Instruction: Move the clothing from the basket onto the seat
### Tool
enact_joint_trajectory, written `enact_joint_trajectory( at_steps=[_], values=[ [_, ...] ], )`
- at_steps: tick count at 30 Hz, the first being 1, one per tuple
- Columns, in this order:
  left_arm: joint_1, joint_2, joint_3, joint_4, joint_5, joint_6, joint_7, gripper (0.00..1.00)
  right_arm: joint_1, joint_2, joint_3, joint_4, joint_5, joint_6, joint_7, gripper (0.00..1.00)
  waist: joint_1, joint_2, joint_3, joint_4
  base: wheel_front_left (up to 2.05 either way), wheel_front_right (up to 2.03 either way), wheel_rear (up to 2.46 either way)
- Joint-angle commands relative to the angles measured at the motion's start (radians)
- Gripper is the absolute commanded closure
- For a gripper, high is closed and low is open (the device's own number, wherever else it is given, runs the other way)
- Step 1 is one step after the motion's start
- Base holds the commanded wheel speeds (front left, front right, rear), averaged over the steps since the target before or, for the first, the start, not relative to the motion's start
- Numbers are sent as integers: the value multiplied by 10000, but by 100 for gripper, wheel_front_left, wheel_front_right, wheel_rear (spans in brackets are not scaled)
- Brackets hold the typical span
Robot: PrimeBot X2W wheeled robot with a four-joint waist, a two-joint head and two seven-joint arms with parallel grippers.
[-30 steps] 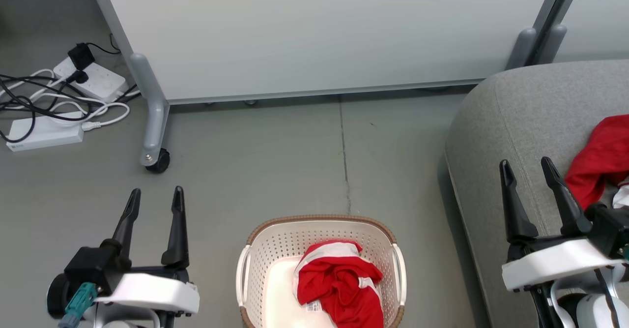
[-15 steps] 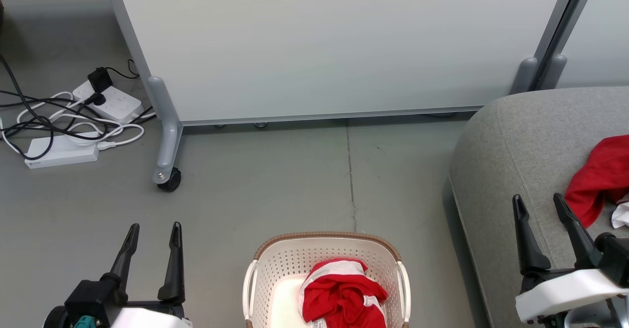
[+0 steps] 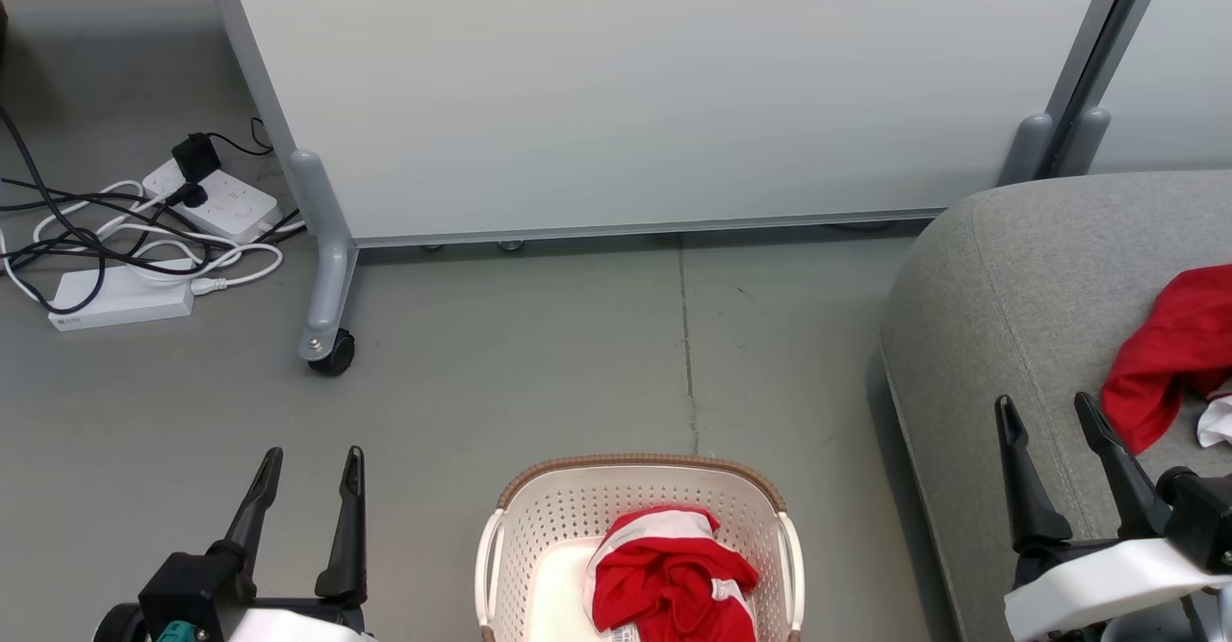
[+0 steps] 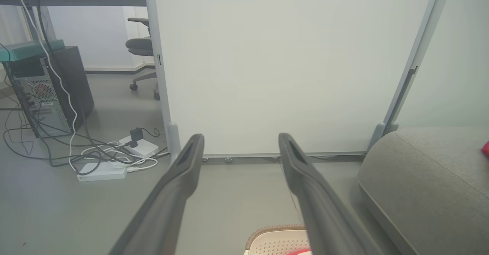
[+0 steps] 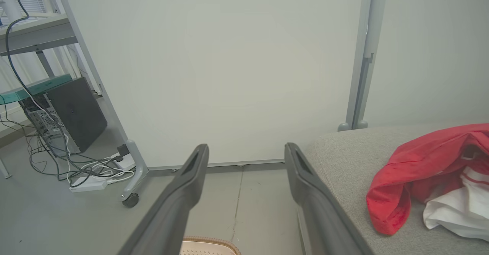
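**Tech:** What is differing from half a second back?

**Robot:** Both my grippers are sitting slightly lower in the head view, while floor and basket are keeping their places there. Against the frame a full second back the whole picture is sitting differently, so that is my head moving, not the things.

**Tech:** Gripper states?

**Robot:** My left gripper [image 3: 313, 450] is hanging over the bare floor [image 3: 539, 353], left of the basket [image 3: 635, 462], with its fingers spread wide and gripping nothing. My right gripper [image 3: 1043, 399] is hovering over the rounded edge of the seat [image 3: 1020, 276], its fingers likewise standing apart and carrying nothing.

**Tech:** Clothing?

**Robot:** A red-and-white bundle [image 3: 669, 584] is lying crumpled in the right half of the basket, with bare basket bottom showing to its left. A second red garment [image 3: 1165, 353] is lying on the seat just right of my right fingers, apart from them. A white cloth piece [image 3: 1218, 423] is resting against its near side.

**Tech:** Surroundings?

**Robot:** The basket is standing on the floor between my grippers, near the seat. A pale partition panel [image 3: 654, 84] is standing behind, and power strips [image 3: 120, 300] with cables are lying on the floor at the far left.
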Motion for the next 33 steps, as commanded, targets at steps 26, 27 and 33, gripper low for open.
enact_joint_trajectory(
  at_steps=[26, 27, 33],
  values=[
    [-2176, -283, -522, 172, 483, -191, 54, 0, -816, -43, -90, -791, 4, 6, 68, 0, 0, 0, 1872, -189, 0, 0, 0],
    [-2176, -283, -522, 172, 483, -191, 54, 0, -816, -43, -90, -791, 4, 6, 68, 0, 0, 0, 1872, -189, 0, 0, 0],
    [-4163, -898, -1227, 1194, 848, -679, 239, 0, -1878, -42, 25, -1221, -63, 6, -76, 0, 0, 0, 3947, -672, 0, 0, 0]
  ],
)
